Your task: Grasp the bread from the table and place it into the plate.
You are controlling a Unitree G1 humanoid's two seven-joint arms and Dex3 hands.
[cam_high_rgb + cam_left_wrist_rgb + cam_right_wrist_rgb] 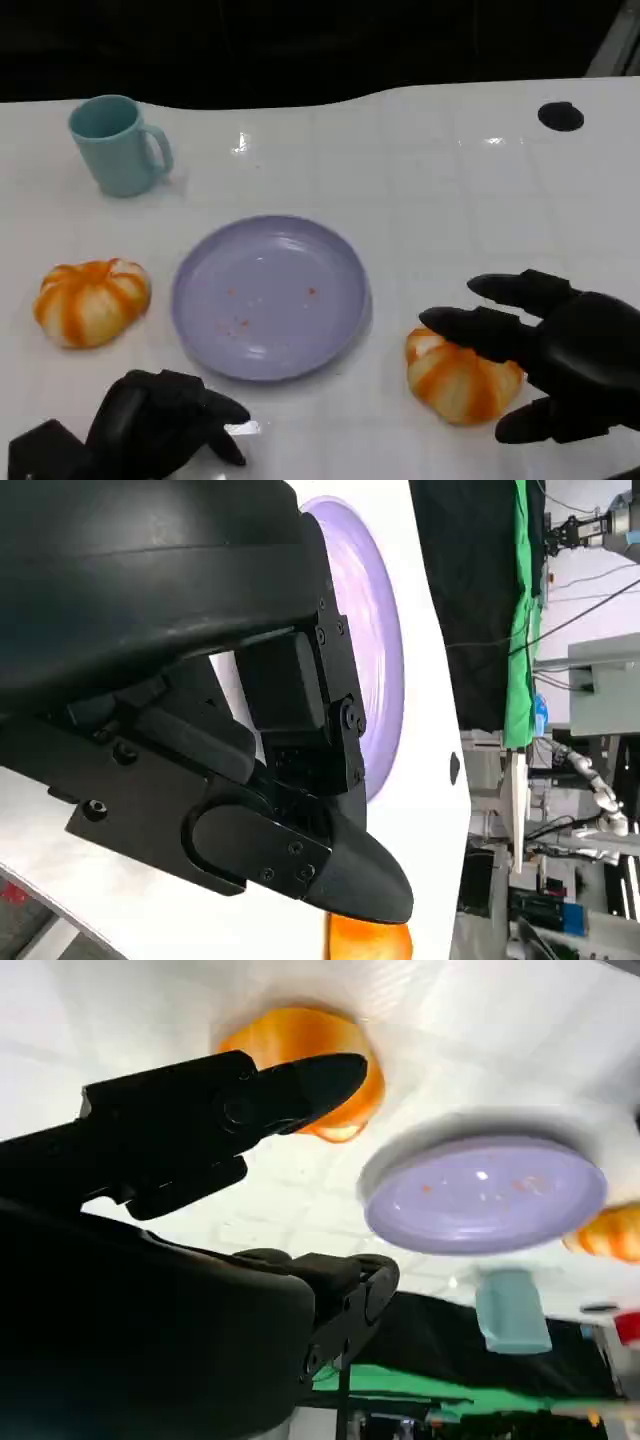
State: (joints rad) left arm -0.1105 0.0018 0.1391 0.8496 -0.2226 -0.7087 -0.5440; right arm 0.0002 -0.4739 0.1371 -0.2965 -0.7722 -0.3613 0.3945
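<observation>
Right hand poised over bread, grasp not yet made.

The right hand hangs spread and empty around the orange-striped round bread roll, just beside the lilac round plastic plate; a shallow closure risks nudging it away. The left hand rests curled, empty.

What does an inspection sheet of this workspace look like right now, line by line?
Surface: white table, glossy.
Job's things: purple plate holds only crumbs; one bread under the right hand's fingers, another bread left of the plate.
Clutter: teal mug; black disc.
Hands: left hand curled, holding nothing; right hand spread over the bread, grip not settled.
Cables: some hanging in the room background.
Surroundings: green cloth, equipment racks.
</observation>
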